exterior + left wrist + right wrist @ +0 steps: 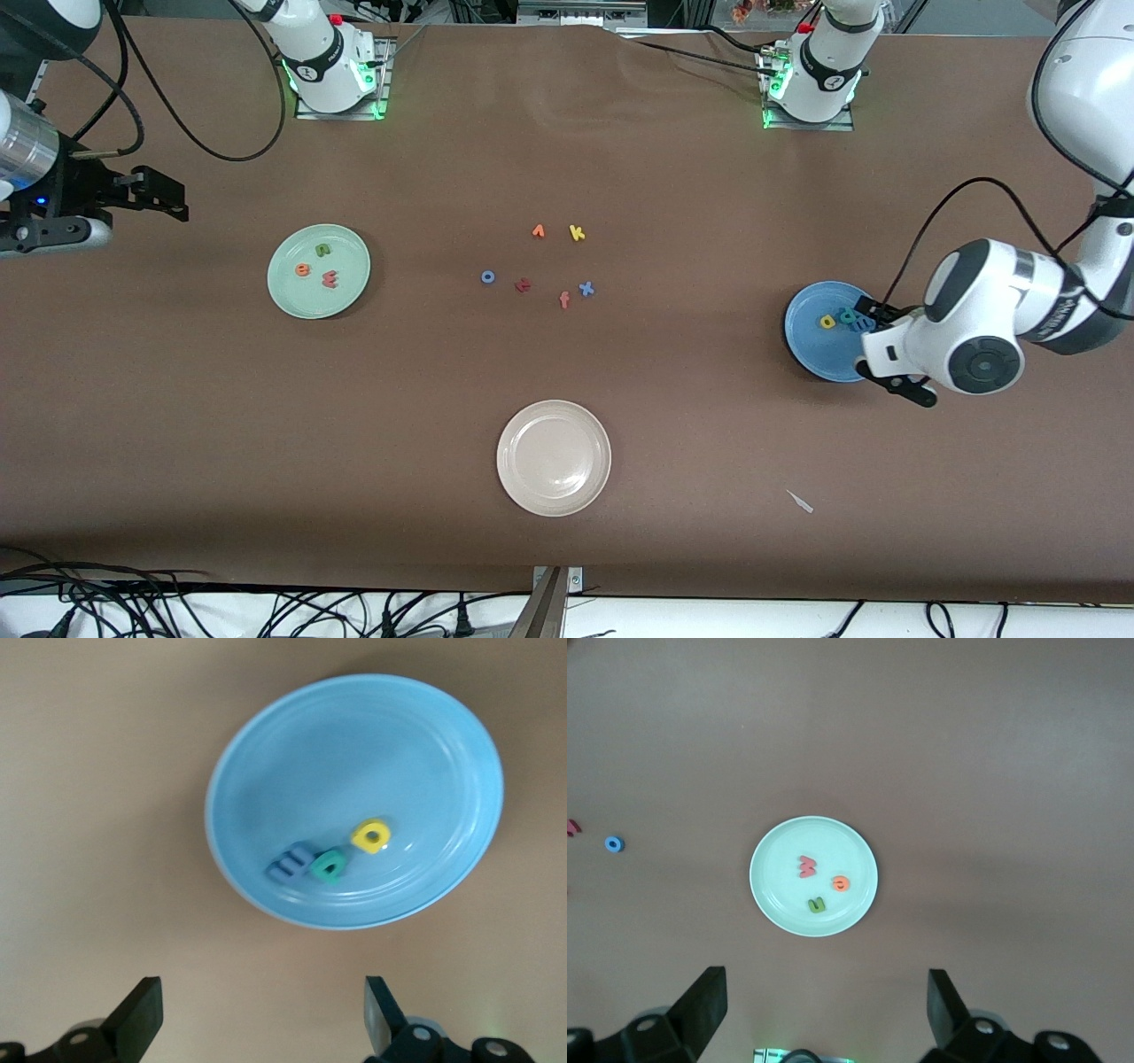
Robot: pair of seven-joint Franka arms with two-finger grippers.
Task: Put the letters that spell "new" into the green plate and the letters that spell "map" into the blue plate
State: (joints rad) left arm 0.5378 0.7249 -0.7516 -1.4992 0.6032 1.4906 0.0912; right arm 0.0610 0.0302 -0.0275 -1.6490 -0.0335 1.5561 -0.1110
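The pale green plate (350, 288) holds the green "n" (324, 251), orange "e" (304, 269) and pinkish-red "w" (330, 280). High over the right arm's end of the table, my right gripper (164, 197) hangs open and empty. The right wrist view looks down on that green plate (775, 890) between the right gripper (826, 1010)'s spread fingers. The blue plate (811, 350) holds the yellow "p" (827, 322), teal "a" (848, 315) and blue "m" (864, 325). My left gripper (879, 347) is open and empty over that plate's edge. In the left wrist view, the blue plate is just ahead of the left gripper's open fingers.
A cream-white plate (509, 456) lies nearest the front camera. Loose letters sit mid-table: orange "v" (538, 231), yellow "k" (577, 233), blue "o" (487, 276), dark red "t" (523, 284), an orange-red "f" (564, 300), blue "x" (586, 288). A white scrap (800, 501) lies near the front edge.
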